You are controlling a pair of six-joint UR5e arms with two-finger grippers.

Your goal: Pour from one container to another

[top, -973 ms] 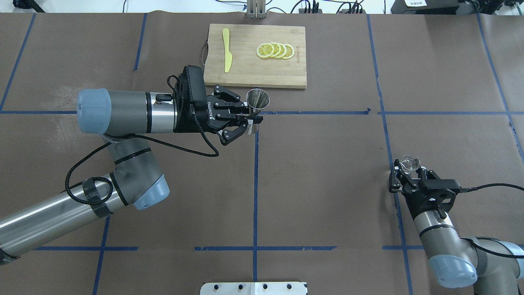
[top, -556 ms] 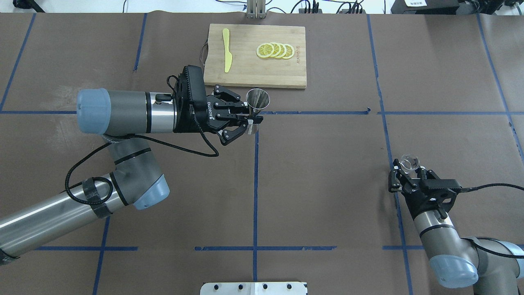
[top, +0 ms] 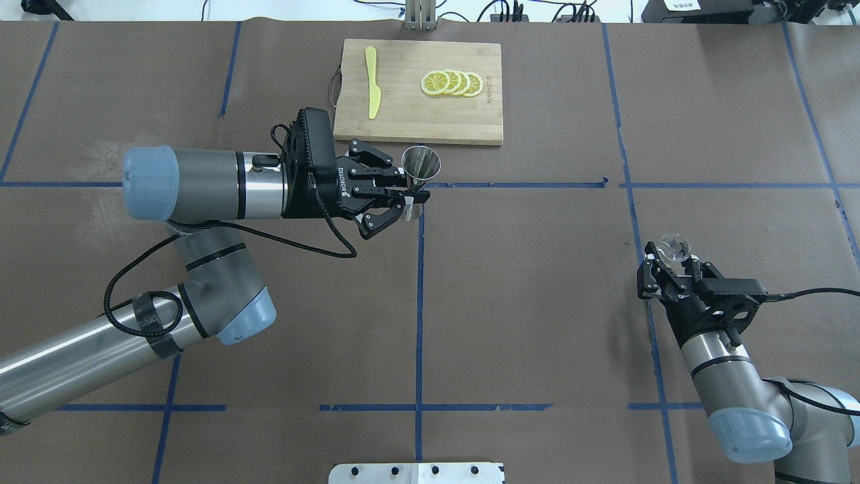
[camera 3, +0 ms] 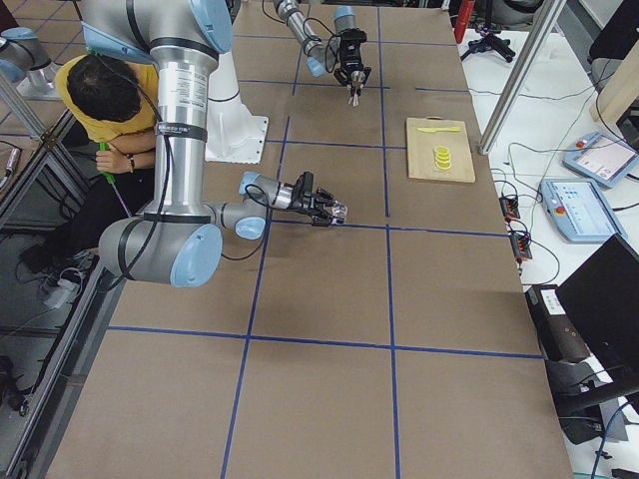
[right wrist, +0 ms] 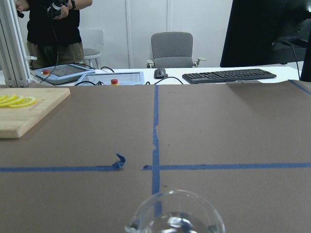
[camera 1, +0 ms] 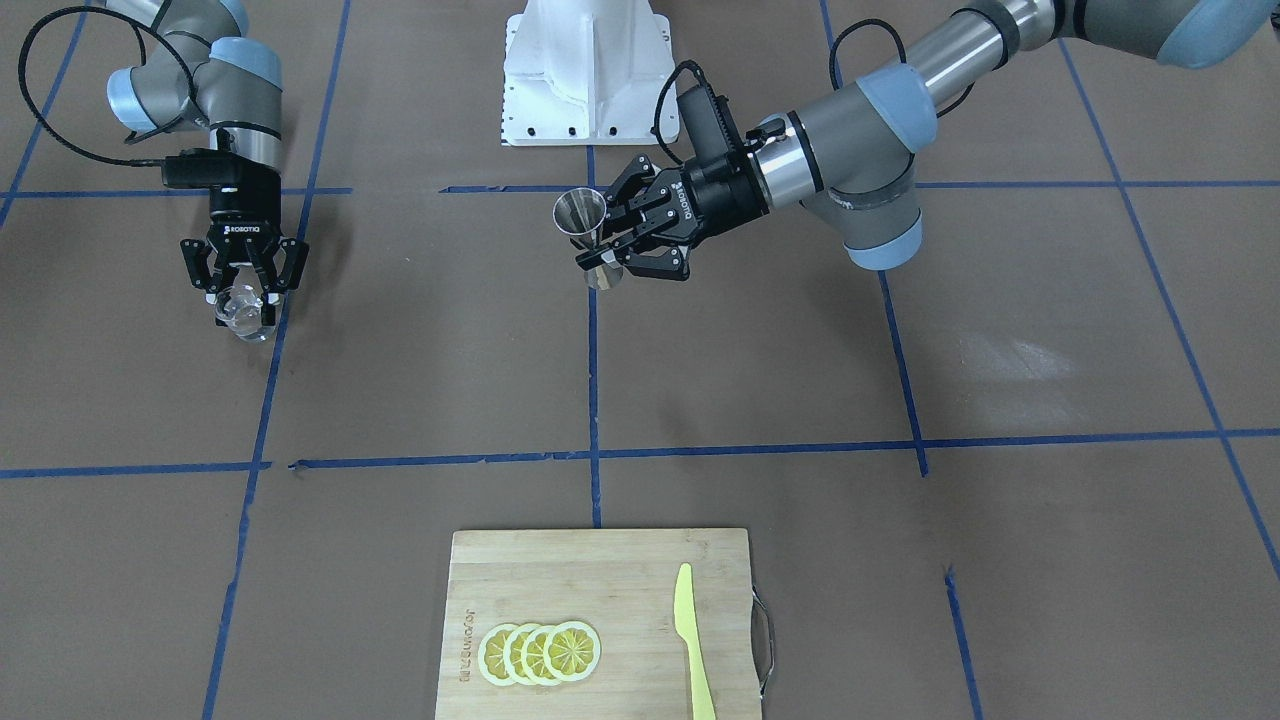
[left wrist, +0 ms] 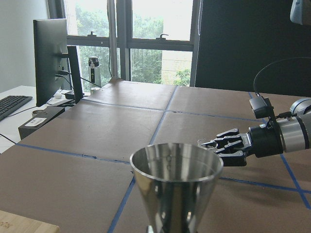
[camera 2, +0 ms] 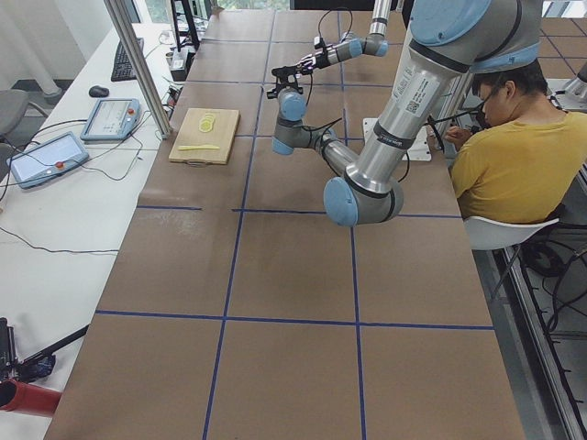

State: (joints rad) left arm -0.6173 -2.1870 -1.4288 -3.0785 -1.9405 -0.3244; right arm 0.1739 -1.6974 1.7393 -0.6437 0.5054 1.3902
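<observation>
My left gripper [top: 415, 196] is shut on the narrow waist of the steel jigger [top: 421, 163], which stands upright above the table's middle, just in front of the cutting board. The jigger's open cone [left wrist: 175, 182] fills the bottom of the left wrist view. The same jigger [camera 1: 581, 214] and left gripper [camera 1: 598, 262] show in the front-facing view. Far to the right, my right gripper [top: 672, 259] is shut on the small clear glass cup [top: 674, 247], held upright a little above the table. The cup's rim [right wrist: 177, 216] shows in the right wrist view, and the cup [camera 1: 244, 316] hangs in the right gripper [camera 1: 242, 298].
A bamboo cutting board [top: 470, 121] at the table's far edge carries lemon slices [top: 451, 83] and a yellow knife [top: 373, 81]. A white mounting plate [camera 1: 588, 70] sits at the robot's base. A person in a yellow shirt [camera 2: 500, 160] sits beside the table. Brown paper with blue tape lines lies between the two grippers.
My right gripper has carried the glass cup a short way forward, away from the robot. The left arm with the jigger has hardly moved.
</observation>
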